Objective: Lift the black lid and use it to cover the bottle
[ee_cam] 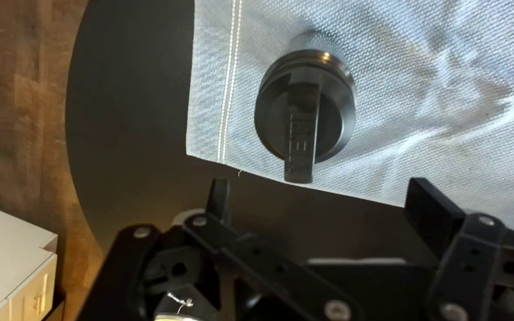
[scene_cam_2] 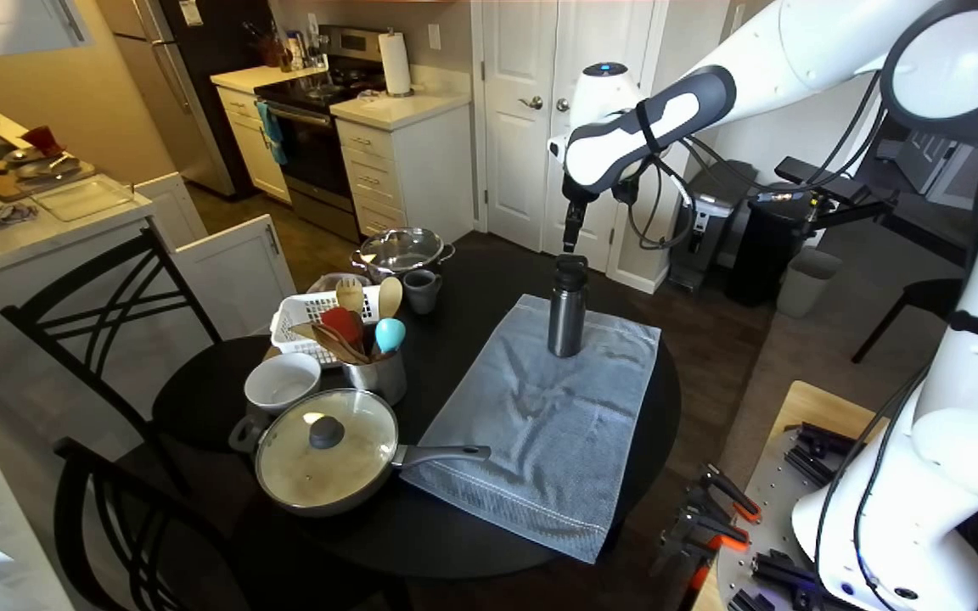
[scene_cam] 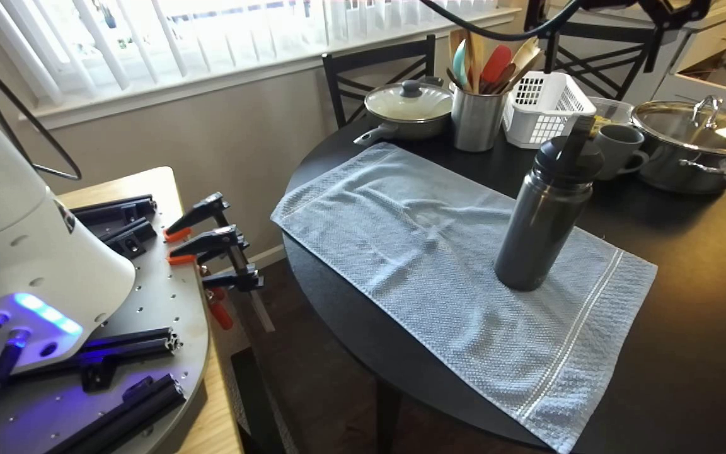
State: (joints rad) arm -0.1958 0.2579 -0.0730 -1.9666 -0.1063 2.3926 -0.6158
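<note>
The tall dark grey bottle (scene_cam: 536,236) stands upright on a grey-blue towel (scene_cam: 394,252). The black lid (scene_cam: 558,161) sits on the bottle's mouth, its strap-like top raised; whether it is fully seated I cannot tell. Bottle (scene_cam_2: 567,322) and lid (scene_cam_2: 571,273) show in an exterior view too. In the wrist view the lid (ee_cam: 301,120) hides most of the bottle. My gripper (ee_cam: 321,198) is open and empty, its fingertips apart from the lid. In both exterior views the gripper (scene_cam: 601,63) is above the lid; it shows edge-on in an exterior view (scene_cam_2: 572,242).
On the black round table (scene_cam: 703,302) stand a lidded pan (scene_cam: 408,104), a steel utensil cup (scene_cam: 478,120), a white basket (scene_cam: 542,110), a grey mug (scene_cam: 618,151) and a lidded steel pot (scene_cam: 678,167). A white bowl (scene_cam_2: 283,382) and chairs are beyond them.
</note>
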